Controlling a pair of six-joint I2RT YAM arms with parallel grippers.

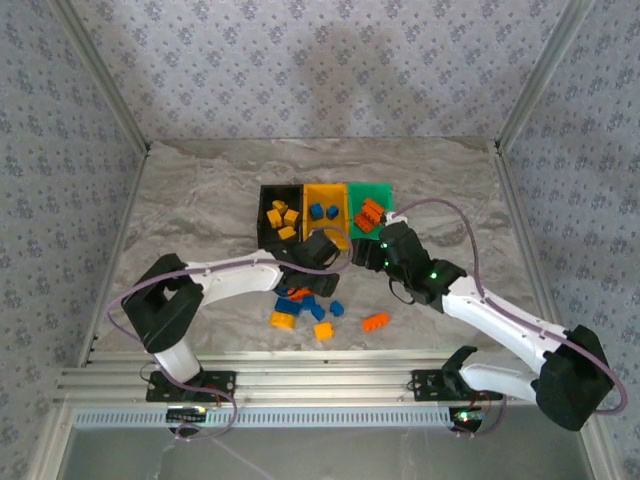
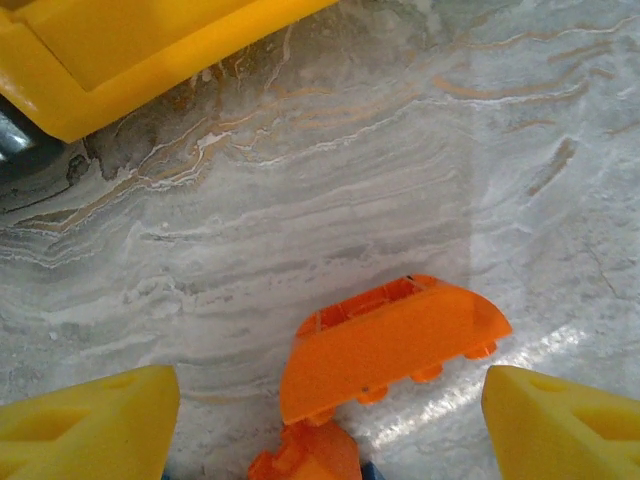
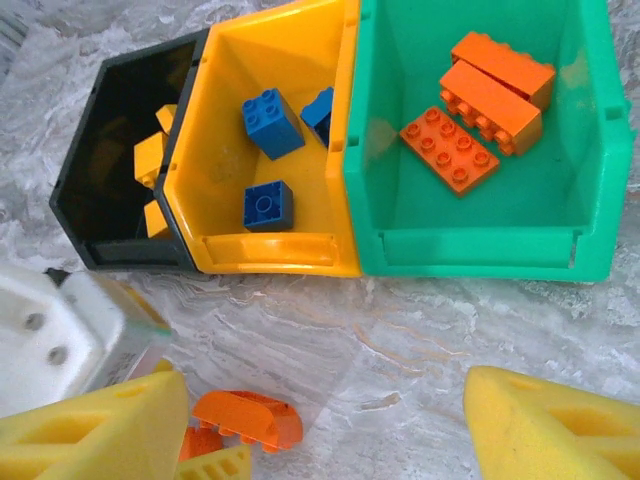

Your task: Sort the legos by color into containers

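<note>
A grey marbled table (image 1: 200, 200) stands between walls (image 1: 320, 60) papered in a small flowered pattern.

The left gripper (image 2: 330, 385) has its jaws wide apart and grips nothing. An orange brick (image 2: 390, 345) lies flat on the table between its two yellow fingers (image 2: 85, 425), with bare table showing on either side of it. A second orange piece (image 2: 305, 460) lies just beside that brick on the wrist side; whether the two touch I cannot tell. Beyond the fingers is the near corner of the yellow bin (image 2: 150, 50).

The right gripper (image 3: 325, 400) also has its jaws spread wide, with bare table, an orange brick and a fingertip of the left gripper in view between the fingers and nothing held. It hangs over the table just in front of the bins, close to the left gripper.

The three bins sit joined in a row near the middle of the table. The black bin (image 3: 100, 245) holds yellow bricks (image 3: 150, 160). The yellow bin holds three blue bricks (image 3: 272, 122). The green bin (image 3: 480, 250) holds three orange bricks (image 3: 450, 148), two of them long and lying side by side.

On the near side of the bins, by the left gripper, loose bricks (image 1: 310, 310) lie scattered on the table: several blue ones close together, two yellow ones nearer the arm bases, and one orange one (image 1: 376, 321) a little apart toward the right arm.
</note>
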